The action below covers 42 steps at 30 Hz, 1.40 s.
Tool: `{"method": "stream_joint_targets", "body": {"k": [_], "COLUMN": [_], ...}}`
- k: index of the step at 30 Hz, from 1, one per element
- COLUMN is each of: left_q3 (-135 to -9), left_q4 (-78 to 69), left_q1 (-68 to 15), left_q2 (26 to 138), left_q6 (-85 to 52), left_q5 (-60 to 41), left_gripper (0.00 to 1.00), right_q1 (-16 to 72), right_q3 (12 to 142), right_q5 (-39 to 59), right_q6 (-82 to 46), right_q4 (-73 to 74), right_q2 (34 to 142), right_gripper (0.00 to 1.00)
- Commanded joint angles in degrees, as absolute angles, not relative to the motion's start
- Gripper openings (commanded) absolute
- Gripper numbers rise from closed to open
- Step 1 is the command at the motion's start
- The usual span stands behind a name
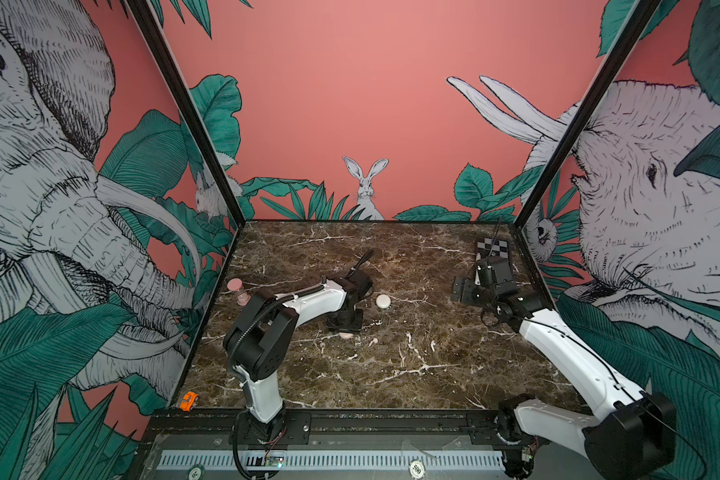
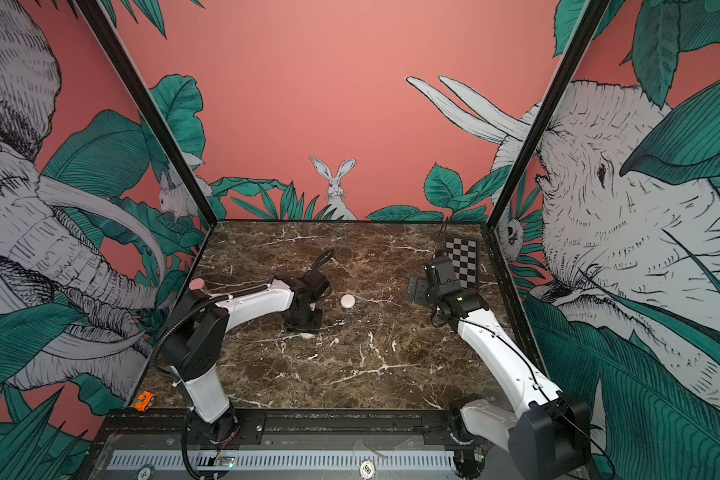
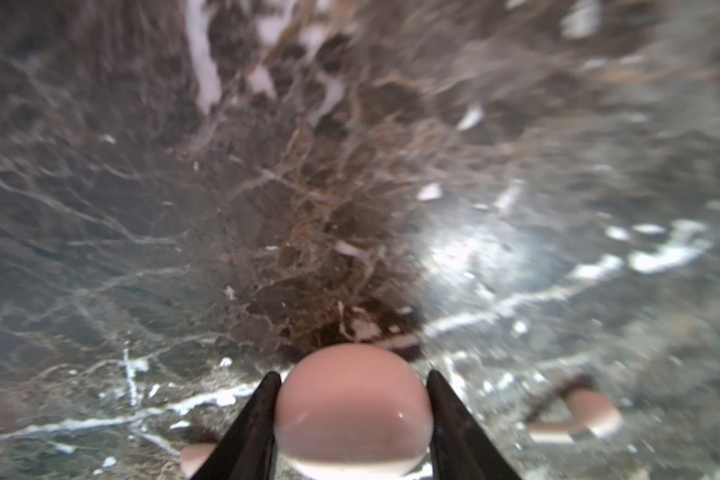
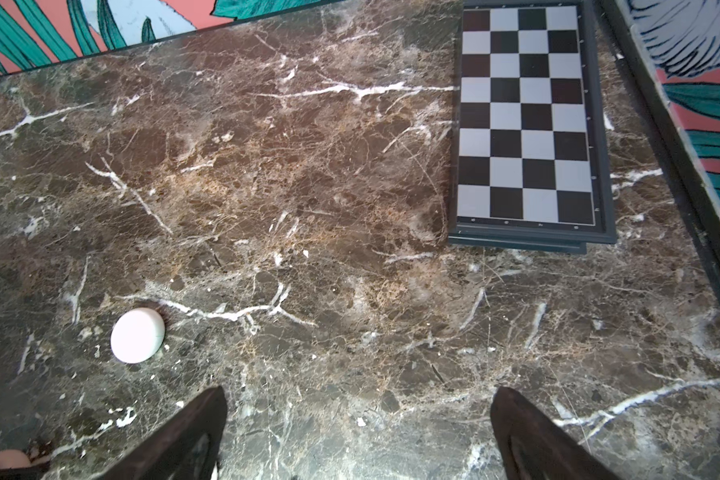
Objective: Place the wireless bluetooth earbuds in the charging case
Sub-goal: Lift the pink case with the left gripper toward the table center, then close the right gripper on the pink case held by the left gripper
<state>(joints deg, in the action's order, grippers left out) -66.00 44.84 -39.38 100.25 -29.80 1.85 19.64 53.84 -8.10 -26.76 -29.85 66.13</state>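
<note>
**Top views.** The surface (image 1: 391, 390) is dark brown marble with white veins.
- The left pincer (image 1: 345, 328) points straight down at the surface, over the pink charging case (image 1: 346, 335). Only a rim of that case shows beneath it in both top views.
- The white charging case (image 1: 383, 301) is round and closed. It lies near the left pincer, farther back and to the right, and does not touch it.
- The wireless bluetooth earbuds (image 1: 373, 341) lie loose on the surface. One is just right of the pink case, another earbud (image 1: 322, 345) is just left of it, and a third earbud (image 1: 433, 344) is farther right.
- The right pincer (image 1: 460, 291) hangs above the right side of the surface, spread wide and holding nothing.
- The chessboard (image 1: 493, 248) lies in the far right corner.
- The orange toy car (image 1: 188, 401) sits in the near left corner.

**Left wrist view (blurred).** The pink charging case (image 3: 352, 415) sits between the two black fingers (image 3: 254, 428), each pressed against one side, so the pincer is narrowed onto the case. One earbud (image 3: 574, 419) lies outside one finger. Another earbud (image 3: 196, 457) is partly hidden behind the other finger.

**Right wrist view.** The fingers (image 4: 192, 432) stand far apart with only bare surface between them. The white charging case (image 4: 137, 336) and the chessboard (image 4: 528, 120) lie beyond them, well apart from each other.
</note>
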Motion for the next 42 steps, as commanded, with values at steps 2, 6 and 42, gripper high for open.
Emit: {"method": "stream_joint_targets", "body": {"k": [2,6,42], "left_q3": [-67.23,-65.44,-32.33], "left_q4": [42.84,40.57,5.31], "left_q1": [-41.90,-42.68,-57.57], "left_q2": [91.26,85.96,51.09], "left_q6": [-21.59,-17.20,18.90], "left_q5": [5.56,6.34,6.57], "left_gripper": [0.00,0.00,0.00], "right_q1": [20.13,20.16,41.38], "right_q3": [56.27,57.52,62.75], "right_q5": [-1.79,4.72,37.57], "right_q6": [-26.69,-26.91,-31.42], "right_q4": [-30.89,-31.61,-18.51], "right_q2": [64.40,63.73,81.11], "right_gripper": [0.98,0.98,0.59]}}
